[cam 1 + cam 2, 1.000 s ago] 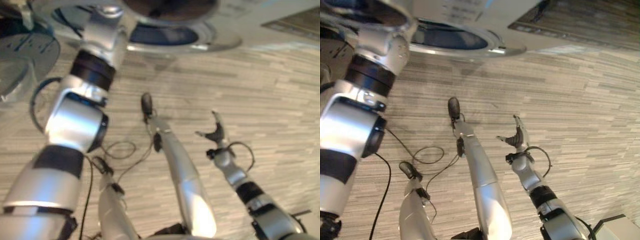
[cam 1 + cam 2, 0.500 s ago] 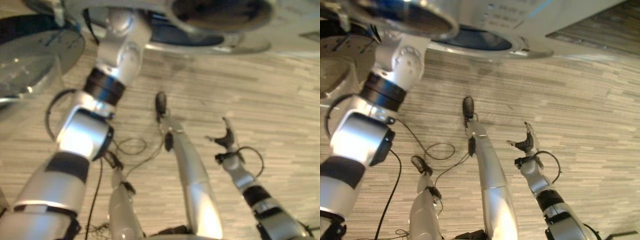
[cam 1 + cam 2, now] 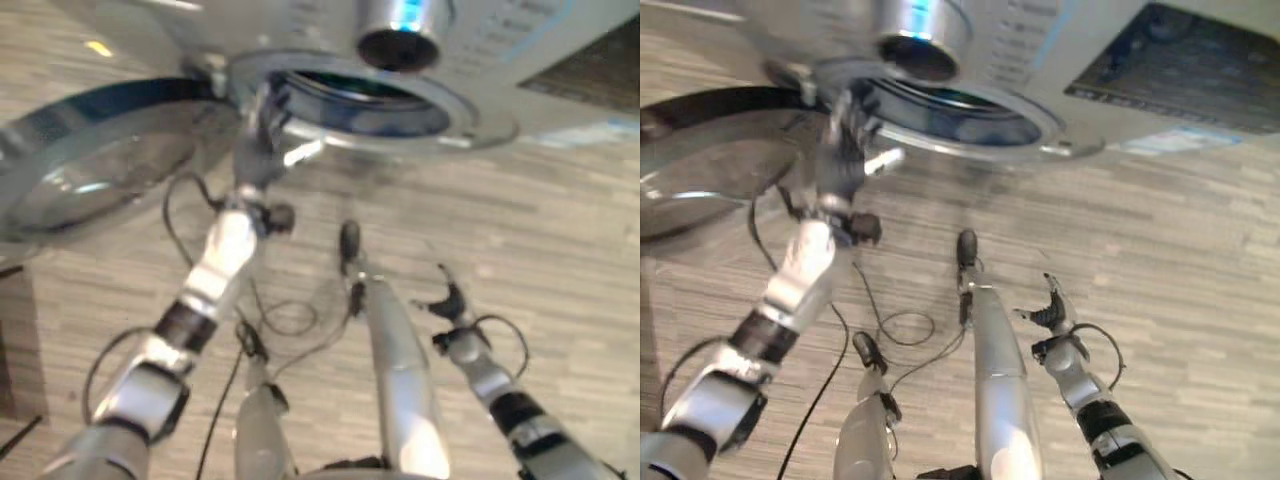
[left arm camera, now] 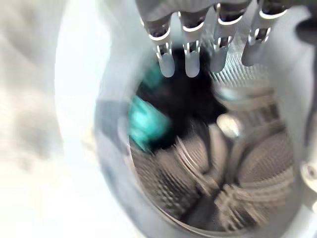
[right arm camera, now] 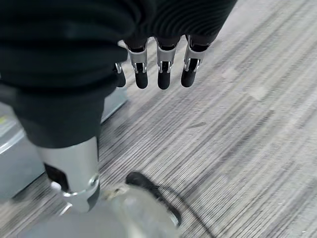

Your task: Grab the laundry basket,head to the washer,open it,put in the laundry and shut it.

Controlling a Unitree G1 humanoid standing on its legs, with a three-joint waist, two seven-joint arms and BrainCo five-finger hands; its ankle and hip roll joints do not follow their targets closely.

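washer (image 3: 470, 60): silver | laundry (image 4: 146, 124): teal | floor (image 5: 237, 124): grey striped

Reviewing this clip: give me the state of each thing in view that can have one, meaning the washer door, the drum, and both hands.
washer door: swung wide open to the robot's left.
drum: holds laundry, a teal piece beside something dark.
left hand: at the washer opening, fingers straight, holding nothing.
right hand: low over the floor, fingers relaxed, holding nothing.

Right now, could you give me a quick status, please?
Left hand open at washer mouth, door open. Teal laundry in drum. Right hand open, idle.
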